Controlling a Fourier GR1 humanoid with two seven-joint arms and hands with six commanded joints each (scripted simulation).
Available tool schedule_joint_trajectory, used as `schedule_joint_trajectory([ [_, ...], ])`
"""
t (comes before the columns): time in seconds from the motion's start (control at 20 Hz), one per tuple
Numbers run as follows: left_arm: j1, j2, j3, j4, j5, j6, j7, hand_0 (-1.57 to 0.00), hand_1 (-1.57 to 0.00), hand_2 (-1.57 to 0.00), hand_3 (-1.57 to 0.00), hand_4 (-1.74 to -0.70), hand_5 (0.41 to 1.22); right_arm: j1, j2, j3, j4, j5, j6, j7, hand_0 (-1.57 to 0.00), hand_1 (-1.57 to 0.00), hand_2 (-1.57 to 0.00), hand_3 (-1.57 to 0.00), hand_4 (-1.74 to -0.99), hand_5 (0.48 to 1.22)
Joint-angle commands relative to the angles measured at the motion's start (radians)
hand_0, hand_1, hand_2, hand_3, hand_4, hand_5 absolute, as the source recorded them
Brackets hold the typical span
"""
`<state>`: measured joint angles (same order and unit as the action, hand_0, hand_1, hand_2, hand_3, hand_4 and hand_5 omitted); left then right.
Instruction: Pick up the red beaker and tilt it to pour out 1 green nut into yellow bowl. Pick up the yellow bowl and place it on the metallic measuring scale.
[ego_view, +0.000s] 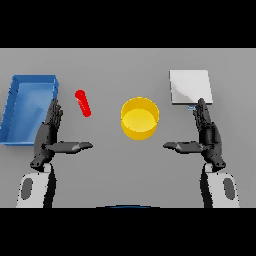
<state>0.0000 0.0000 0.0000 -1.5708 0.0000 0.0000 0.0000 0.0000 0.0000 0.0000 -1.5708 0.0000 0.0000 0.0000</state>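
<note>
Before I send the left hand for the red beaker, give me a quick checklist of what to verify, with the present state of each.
1. Left hand open, holding nothing: ok.
2. Right hand open and idle, near the metallic measuring scale: ok.
3. Slim red beaker upright for a grasp: ok.
4. Green nut inside the beaker: cannot tell.
5. Round yellow bowl upright, open, apart from beaker and scale: ok.
6. Blue rectangular tray clear of the reach path: ok, it sits left of the hand.
</note>
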Motion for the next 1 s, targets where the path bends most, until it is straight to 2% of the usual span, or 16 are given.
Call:
schedule_joint_trajectory([
  [0.0,0.0,0.0,0.0,0.0,0.001,0.001,0.0,0.0,0.0,0.0,0.0,-1.14,0.66,0.001,-0.001,-0.001,-0.001,-0.001,0.0,-0.001,0.0,0.0,0.0,0.0,-1.071,0.578],
  [0.25,0.002,0.004,0.001,0.004,0.003,-0.006,-0.006,0.0,0.0,0.0,0.0,-1.14,0.66,0.016,-0.022,-0.014,-0.014,-0.018,0.014,-0.003,0.0,0.0,0.0,0.0,-1.071,0.578],
  [0.3,0.047,0.037,-0.039,-0.058,-0.046,-0.019,-0.035,0.0,0.0,0.0,0.0,-1.14,0.66,0.045,-0.067,0.023,-0.051,0.092,-0.015,-0.077,0.0,0.0,0.0,0.0,-1.071,0.578],
  [0.35,0.077,0.051,-0.069,-0.111,-0.078,-0.023,-0.035,0.0,0.0,0.0,0.0,-1.14,0.66,0.069,-0.079,0.063,-0.088,0.166,-0.034,-0.107,0.0,0.0,0.0,0.0,-1.072,0.577],
  [0.45,0.115,0.07,-0.105,-0.185,-0.116,-0.025,0.0,0.0,0.0,0.0,0.0,-1.14,0.662,0.103,-0.085,0.107,-0.115,0.253,-0.056,-0.117,0.0,0.0,0.0,0.0,-1.064,0.577],
  [0.65,0.129,0.079,-0.123,-0.213,-0.131,-0.033,0.065,0.0,0.0,0.0,0.0,-1.14,0.652,0.104,-0.086,0.114,-0.142,0.246,-0.042,-0.092,0.0,0.0,0.0,0.0,-1.118,0.6],
  [0.7,0.116,0.075,-0.129,-0.203,-0.138,-0.032,0.084,0.0,0.0,0.0,0.0,-1.14,0.65,0.112,-0.093,0.111,-0.148,0.235,-0.03,-0.101,0.0,0.0,0.0,0.0,-1.131,0.607],
  [0.95,-0.011,0.077,-0.08,-0.029,-0.12,-0.038,0.108,0.0,0.0,0.0,0.0,-1.16,0.645,0.095,-0.087,0.101,-0.129,0.178,0.01,-0.108,0.0,0.0,0.0,0.0,-1.197,0.627],
])
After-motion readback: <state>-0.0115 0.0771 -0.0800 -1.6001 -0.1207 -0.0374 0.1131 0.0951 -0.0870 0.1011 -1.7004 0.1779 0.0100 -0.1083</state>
